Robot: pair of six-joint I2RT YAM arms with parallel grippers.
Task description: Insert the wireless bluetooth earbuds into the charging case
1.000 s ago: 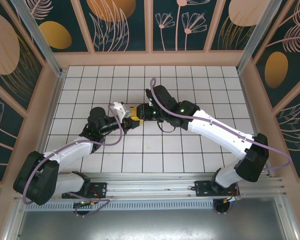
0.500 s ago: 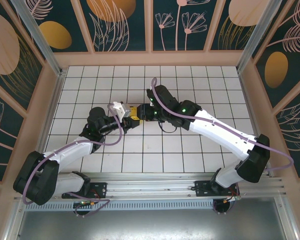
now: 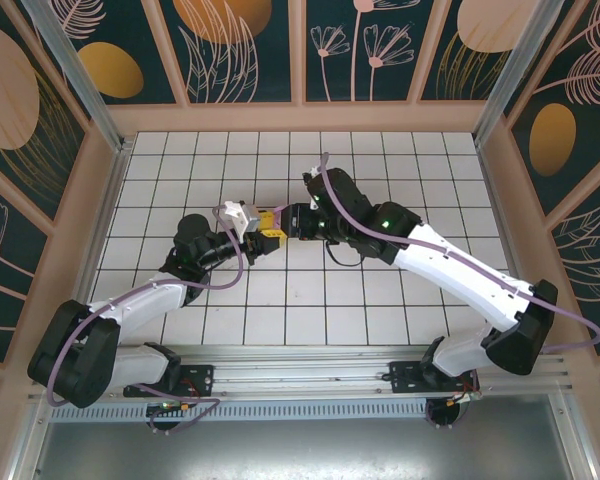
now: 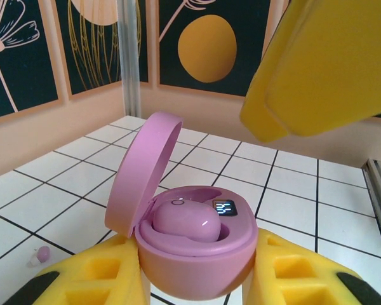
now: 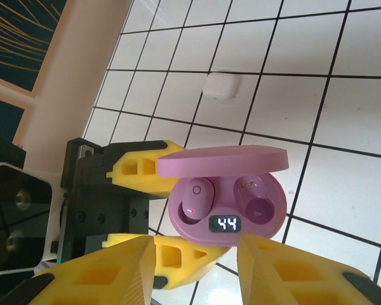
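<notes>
your left hand (image 4: 197, 279) is closed on the lilac charging case (image 4: 200, 257), one yellow finger on either flank, with the lid (image 4: 140, 178) tipped back toward 10 o'clock. your right hand (image 5: 195, 248) hangs just beside it, fingers partly apart and nothing between them that i can see. one lilac earbud (image 4: 181, 222) sits in its well. the second well (image 5: 259, 204), at its 3 o'clock in the right wrist view, looks empty.

the step in hand, as i read it, is filling that second well. fetch the loose earbud (image 4: 38, 256), a tiny lilac-and-white piece on the tabletop (image 4: 292, 210) at 8 o'clock of the case in the left wrist view, well apart from it. pinch it by its sides so the contact face points down. hold the case level in the left hand, come in from the open side away from the lid, and let go only once the earbud drops flush.

count: two cases, the lilac one and a white case (image 5: 220, 86) on the tiles at its 12 o'clock. two lilac earbuds, one seated and one loose.
</notes>
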